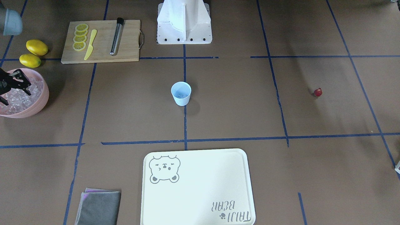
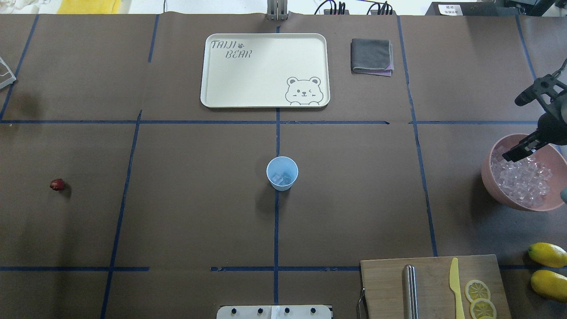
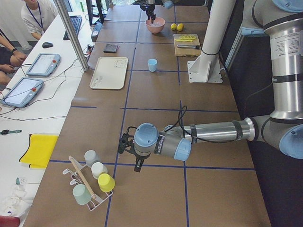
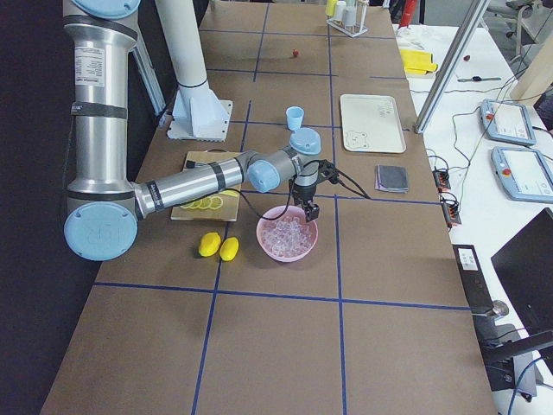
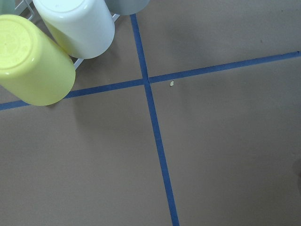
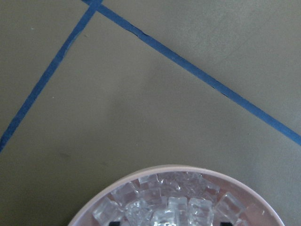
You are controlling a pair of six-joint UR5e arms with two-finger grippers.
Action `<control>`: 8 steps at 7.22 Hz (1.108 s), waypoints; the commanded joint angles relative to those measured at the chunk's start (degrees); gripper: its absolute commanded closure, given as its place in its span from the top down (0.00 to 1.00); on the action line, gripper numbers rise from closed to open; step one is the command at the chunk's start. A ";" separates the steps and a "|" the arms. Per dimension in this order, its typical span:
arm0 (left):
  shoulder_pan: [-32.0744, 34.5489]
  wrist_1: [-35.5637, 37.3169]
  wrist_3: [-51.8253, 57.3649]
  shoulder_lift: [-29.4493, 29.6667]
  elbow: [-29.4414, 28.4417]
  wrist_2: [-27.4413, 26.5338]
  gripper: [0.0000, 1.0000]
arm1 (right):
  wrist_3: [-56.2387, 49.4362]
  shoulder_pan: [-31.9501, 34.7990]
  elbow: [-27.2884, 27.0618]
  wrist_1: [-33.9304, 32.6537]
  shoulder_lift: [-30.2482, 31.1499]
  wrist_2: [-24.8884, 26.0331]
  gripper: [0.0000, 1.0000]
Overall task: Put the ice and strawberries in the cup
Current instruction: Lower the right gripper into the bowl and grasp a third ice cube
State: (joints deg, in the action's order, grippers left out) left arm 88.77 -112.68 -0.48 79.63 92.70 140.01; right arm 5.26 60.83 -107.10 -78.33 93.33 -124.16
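Note:
The pale blue cup (image 1: pixel 181 93) stands upright at the table's middle, with a few pieces of ice (image 2: pixel 281 178) in it. Much more ice (image 1: pixel 18 101) fills the pink bowl (image 1: pixel 44 98) at the robot's right end. My right gripper (image 1: pixel 15 89) hangs open and empty just above this bowl's ice; in the right wrist view its two dark tips stand apart over the ice (image 6: pixel 164 205). The small red strawberry (image 1: pixel 317 92) lies alone far on the robot's left side. My left gripper (image 3: pixel 137 163) shows only in the exterior left view, by a rack of cups; I cannot tell its state.
Two lemons (image 1: pixel 37 47) lie beside the bowl. A wooden board (image 1: pixel 128 47) holds lemon slices, a yellow knife and a metal rod. A cream tray (image 1: pixel 197 193) and a grey cloth (image 1: pixel 98 207) lie on the operators' side. The cup rack (image 3: pixel 92 182) stands near the left gripper.

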 commanded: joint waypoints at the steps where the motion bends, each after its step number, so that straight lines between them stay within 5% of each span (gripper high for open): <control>1: 0.00 0.00 -0.05 0.00 0.11 0.00 1.00 | -1.83 -0.09 1.18 0.02 0.01 0.06 0.76; 8: 0.00 0.00 -0.05 -0.09 0.46 0.00 1.00 | -1.48 -2.55 2.85 0.02 0.89 0.15 0.76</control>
State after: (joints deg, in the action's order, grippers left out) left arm 88.77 -112.68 -0.53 79.56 93.12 140.02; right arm 3.63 58.60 -104.64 -78.32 94.20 -124.01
